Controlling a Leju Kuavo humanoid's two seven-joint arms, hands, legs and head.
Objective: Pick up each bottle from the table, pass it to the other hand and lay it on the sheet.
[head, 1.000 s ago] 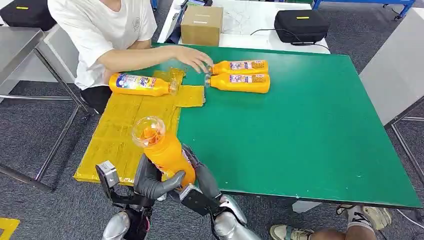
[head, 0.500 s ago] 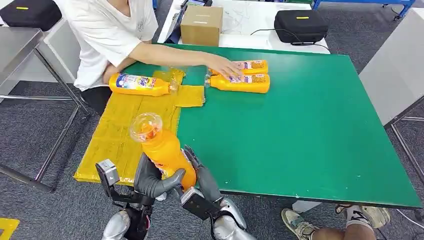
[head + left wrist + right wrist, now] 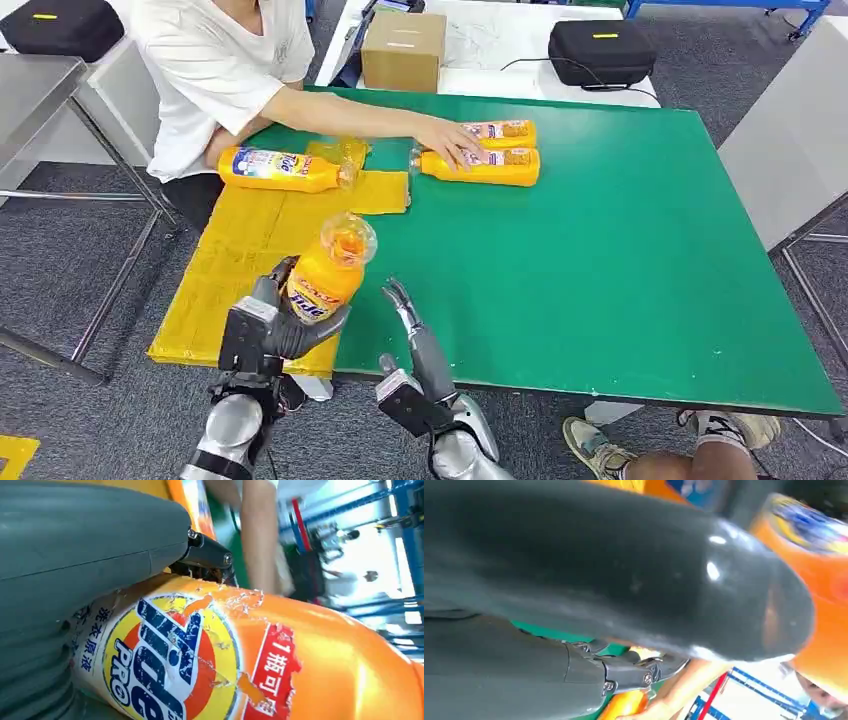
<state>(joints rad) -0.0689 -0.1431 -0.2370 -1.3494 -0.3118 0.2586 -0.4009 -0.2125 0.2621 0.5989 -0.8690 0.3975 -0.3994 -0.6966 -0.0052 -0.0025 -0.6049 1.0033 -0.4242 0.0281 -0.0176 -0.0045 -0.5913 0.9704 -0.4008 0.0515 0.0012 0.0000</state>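
Orange plastic is what the coming move turns on: in the head view the held bottle sits wrapped in the left hand, its long axis tilted, clear cap end rising up and away from the fingers, base down in the palm. It hangs over the near part of the yellow sheet, close to the sheet's border with the green table. The right hand is just beside it with fingers apart and empty, so the left hand alone carries the load. Farther off, a person's hand rests on two more bottles, and another bottle lies on the sheet.

Left wrist view: the thumb presses across the label, bottle running lengthwise away from the palm.

Right wrist view: a dark finger reaches toward the orange bottle, apparently without touching it.
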